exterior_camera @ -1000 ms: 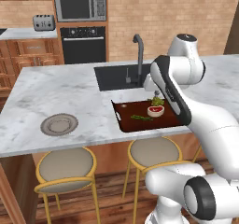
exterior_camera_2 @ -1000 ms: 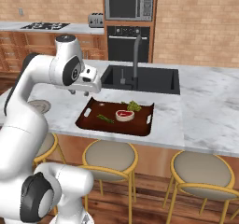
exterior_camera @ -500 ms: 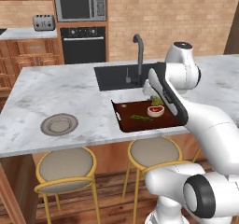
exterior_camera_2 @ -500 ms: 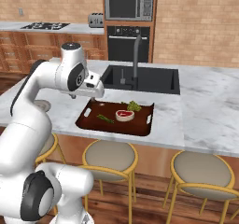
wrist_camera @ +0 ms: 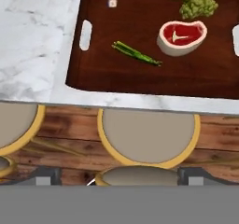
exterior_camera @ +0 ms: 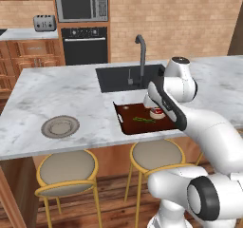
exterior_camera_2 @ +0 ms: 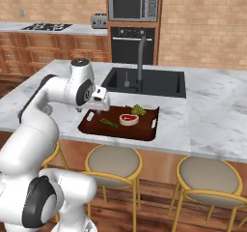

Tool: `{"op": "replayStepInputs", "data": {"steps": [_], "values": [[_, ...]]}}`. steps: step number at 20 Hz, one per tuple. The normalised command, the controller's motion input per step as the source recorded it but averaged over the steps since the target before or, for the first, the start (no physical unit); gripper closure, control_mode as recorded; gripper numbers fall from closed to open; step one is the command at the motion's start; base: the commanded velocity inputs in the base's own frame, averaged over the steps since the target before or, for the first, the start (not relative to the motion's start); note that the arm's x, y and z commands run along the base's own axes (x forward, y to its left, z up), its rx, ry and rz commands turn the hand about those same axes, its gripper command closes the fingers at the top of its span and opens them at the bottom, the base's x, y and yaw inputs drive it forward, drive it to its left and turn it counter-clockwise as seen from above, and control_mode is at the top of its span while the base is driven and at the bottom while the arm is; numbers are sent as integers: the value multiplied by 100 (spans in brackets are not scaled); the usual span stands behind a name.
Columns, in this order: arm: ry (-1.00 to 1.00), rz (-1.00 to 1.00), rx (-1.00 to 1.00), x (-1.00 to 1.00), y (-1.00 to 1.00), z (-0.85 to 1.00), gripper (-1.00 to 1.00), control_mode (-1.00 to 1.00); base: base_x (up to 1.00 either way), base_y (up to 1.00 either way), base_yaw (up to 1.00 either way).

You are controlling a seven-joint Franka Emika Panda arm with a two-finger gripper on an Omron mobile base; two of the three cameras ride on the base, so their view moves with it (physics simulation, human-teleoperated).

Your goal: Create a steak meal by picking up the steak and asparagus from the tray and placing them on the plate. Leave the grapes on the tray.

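The dark reddish-brown tray (wrist_camera: 116,73) lies near the counter's front edge, also seen as tray (exterior_camera_2: 140,129) and tray (exterior_camera: 127,117). On it are the red steak (wrist_camera: 182,35), the thin green asparagus (wrist_camera: 137,53) to its left and the yellow-green grapes (wrist_camera: 199,3) behind it. My gripper (wrist_camera: 119,178) is open, its fingertips (wrist_camera: 46,176) wide apart with nothing between them. It hovers above the tray's left end, gripper (exterior_camera_2: 95,110), clear of the steak (exterior_camera_2: 129,119), asparagus (exterior_camera_2: 109,123) and grapes (exterior_camera_2: 139,110). The grey-beige plate (exterior_camera: 47,127) sits far to the left.
A black sink (exterior_camera: 128,77) with a tall faucet (exterior_camera: 141,56) lies just behind the tray. Round stools (wrist_camera: 147,134) stand below the counter edge. Bare marble counter (exterior_camera: 90,113) stretches between tray and plate.
The gripper has opened from partly shut to wide. The hand has moved down and toward the tray's left end.
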Motion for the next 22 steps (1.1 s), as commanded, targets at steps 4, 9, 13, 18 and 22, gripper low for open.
{"op": "replayStepInputs", "data": {"steps": [4, 9, 13, 18, 22], "values": [[6, 28, -2, 32, -17, -50, -100, -100, 0, 0, 0], [8, 27, -2, 35, -20, -38, -100, -100, 0, 0, 0], [6, 12, -3, 36, -10, -26, -100, -100, 0, 0, 0], [9, 20, -8, 46, 1, -30, -100, -100, 0, 0, 0], [10, 20, -6, 54, 14, -21, -100, -100, 0, 0, 0]]}}
